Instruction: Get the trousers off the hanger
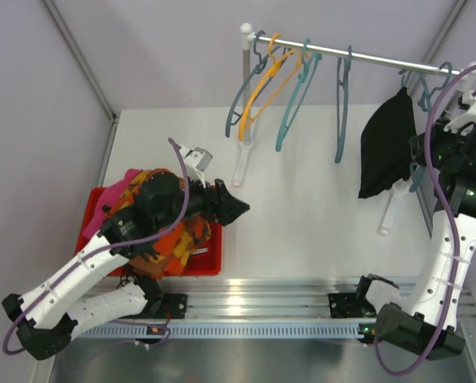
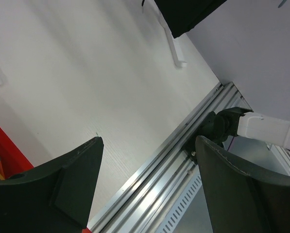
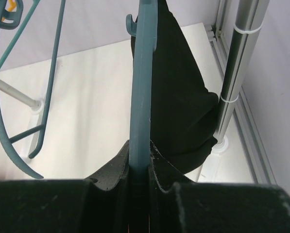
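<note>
One plain black pair of trousers (image 1: 389, 144) hangs from a teal hanger (image 1: 422, 94) at the right end of the rail (image 1: 365, 57). My right gripper (image 1: 421, 155) is shut on that hanger's lower arm. The right wrist view shows the teal hanger (image 3: 142, 87) pinched between the jaws of the right gripper (image 3: 140, 145), with the black trousers (image 3: 179, 97) draped just behind it. My left gripper (image 1: 239, 206) hovers open and empty beside the red bin (image 1: 214, 267). In its wrist view the left gripper (image 2: 148, 141) frames bare table, with the black trousers (image 2: 188, 12) far off.
The red bin holds a heap of trousers, pink (image 1: 118, 191) and orange camouflage (image 1: 182, 239) among them, partly under my left arm. Several empty hangers (image 1: 297, 96) hang along the rail. White rack feet (image 1: 241, 159) stand on the table. An aluminium rail (image 1: 261, 295) runs along the near edge.
</note>
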`<state>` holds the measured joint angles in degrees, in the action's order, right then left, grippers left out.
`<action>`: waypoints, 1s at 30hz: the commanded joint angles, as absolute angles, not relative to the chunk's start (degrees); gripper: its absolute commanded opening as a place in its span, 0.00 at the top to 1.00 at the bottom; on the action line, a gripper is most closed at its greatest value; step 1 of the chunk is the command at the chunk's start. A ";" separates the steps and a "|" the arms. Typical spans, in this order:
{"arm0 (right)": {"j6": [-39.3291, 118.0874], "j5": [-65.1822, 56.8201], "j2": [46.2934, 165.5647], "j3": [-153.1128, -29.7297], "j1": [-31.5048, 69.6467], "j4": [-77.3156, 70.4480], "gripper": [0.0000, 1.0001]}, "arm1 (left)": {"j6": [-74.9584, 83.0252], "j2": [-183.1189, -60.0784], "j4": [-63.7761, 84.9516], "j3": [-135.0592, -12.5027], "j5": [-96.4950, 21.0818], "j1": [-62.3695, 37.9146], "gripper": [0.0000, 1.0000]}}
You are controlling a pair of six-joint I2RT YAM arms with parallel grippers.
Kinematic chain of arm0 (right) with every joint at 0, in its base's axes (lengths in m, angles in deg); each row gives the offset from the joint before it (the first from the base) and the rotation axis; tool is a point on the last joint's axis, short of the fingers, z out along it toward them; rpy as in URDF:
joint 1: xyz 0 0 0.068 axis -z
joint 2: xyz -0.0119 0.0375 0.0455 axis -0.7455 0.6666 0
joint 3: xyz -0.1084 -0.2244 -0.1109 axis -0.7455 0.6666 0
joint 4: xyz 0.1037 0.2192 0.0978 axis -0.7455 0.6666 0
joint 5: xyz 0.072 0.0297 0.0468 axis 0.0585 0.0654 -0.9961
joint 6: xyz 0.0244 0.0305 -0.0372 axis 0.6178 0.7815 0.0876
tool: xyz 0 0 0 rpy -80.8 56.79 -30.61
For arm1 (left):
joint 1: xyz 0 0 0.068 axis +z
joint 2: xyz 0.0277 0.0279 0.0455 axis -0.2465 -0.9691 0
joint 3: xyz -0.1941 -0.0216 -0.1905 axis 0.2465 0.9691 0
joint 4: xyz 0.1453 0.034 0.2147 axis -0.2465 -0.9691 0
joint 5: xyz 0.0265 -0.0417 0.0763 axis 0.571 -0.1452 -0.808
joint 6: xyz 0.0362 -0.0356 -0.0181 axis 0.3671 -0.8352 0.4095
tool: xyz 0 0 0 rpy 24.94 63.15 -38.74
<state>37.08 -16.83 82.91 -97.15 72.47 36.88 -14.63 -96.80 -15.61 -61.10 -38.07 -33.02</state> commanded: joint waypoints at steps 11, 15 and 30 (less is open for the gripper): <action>37.22 -19.39 75.65 -102.44 72.02 29.63 1.00 | -15.59 -94.10 -15.25 -59.97 -38.67 -32.84 0.18; 37.84 -19.74 74.60 -102.62 71.75 33.67 1.00 | -15.85 -93.57 -15.33 -59.80 -38.15 -32.75 0.18; 37.31 -15.00 72.04 -96.91 66.92 39.74 1.00 | -17.08 -91.37 -17.18 -59.36 -36.56 -32.75 0.18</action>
<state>38.00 -16.35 71.90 -96.21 67.84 47.19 -16.20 -92.39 -17.56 -59.92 -37.65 -33.02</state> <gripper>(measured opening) 0.111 0.818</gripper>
